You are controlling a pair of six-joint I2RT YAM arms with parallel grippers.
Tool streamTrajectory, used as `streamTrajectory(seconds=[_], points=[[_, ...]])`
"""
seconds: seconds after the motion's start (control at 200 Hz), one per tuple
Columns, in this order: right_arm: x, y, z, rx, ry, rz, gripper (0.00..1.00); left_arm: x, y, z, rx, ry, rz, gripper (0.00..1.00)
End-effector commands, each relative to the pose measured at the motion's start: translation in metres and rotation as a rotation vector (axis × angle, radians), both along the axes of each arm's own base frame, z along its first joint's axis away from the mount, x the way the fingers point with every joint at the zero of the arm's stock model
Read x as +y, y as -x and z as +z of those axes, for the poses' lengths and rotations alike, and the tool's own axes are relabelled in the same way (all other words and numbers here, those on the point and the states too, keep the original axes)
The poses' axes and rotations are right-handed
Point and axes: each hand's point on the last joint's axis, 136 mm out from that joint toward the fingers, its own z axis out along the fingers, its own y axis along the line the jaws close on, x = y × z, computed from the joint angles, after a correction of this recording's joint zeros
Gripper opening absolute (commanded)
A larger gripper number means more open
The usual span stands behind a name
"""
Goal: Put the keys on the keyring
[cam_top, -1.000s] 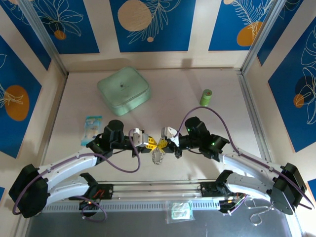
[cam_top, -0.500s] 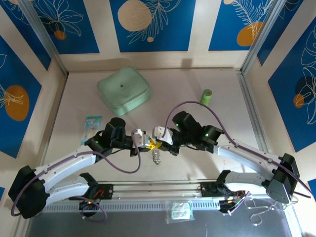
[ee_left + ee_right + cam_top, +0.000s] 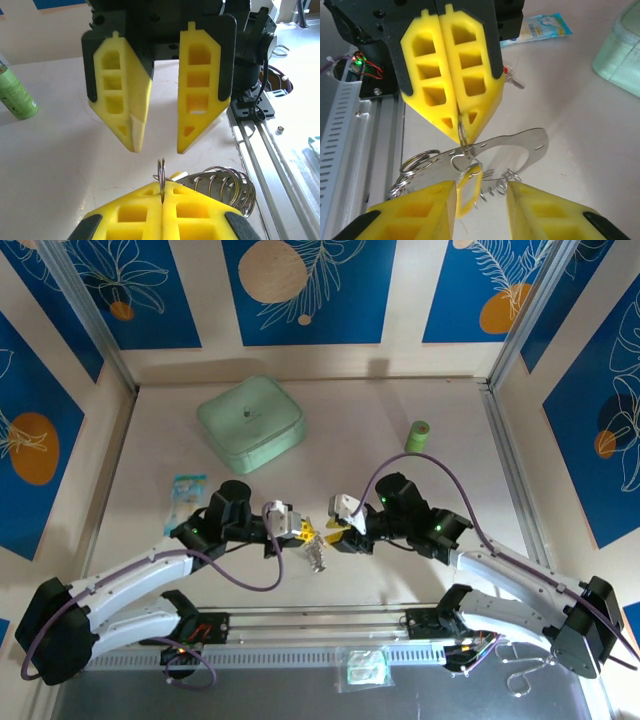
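Pinching keyring (image 3: pixel 222 181), left fingers (image 3: pixel 192 214) face parted right fingers (image 3: pixel 200 95).

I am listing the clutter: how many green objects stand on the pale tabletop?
2: a pale green box, back left, and a small green roll, back right. More may be hidden.

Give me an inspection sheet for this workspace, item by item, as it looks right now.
Surface: pale table, bare in the middle.
Job's things: keyring pinched in the left tool, with coiled rings hanging off it; a yellow loop, possibly a key head, hangs there too.
Clutter: mint box, green roll, packet, plastic bag by the arm bases.
Tools: left tool shut on the keyring; right tool open, facing it.
Cables: purple cables arc off both arms.
Surroundings: blue patterned panels on the walls.
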Motion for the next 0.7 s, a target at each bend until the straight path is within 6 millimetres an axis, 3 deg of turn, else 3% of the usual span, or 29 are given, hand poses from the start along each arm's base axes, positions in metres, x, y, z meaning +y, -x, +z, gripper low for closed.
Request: streamTrajectory(seconds=[0.0, 0.24, 0.555, 0.695], points=[[0.008, 0.005, 0.008, 0.051, -0.084, 0.01, 0.33, -0.005, 0.007, 0.017, -0.015, 0.082, -0.039, 0.0], [0.011, 0.005, -0.001, 0.06, -0.094, 0.0, 0.31, -0.005, 0.01, 0.014, -0.007, 0.089, -0.053, 0.0], [0.017, 0.009, -0.004, 0.083, -0.092, 0.042, 0.11, -0.007, 0.012, 0.018, -0.004, 0.109, -0.074, 0.0], [0.019, 0.013, -0.007, 0.11, -0.093, 0.061, 0.13, -0.007, 0.011, 0.017, -0.008, 0.106, -0.069, 0.0]])
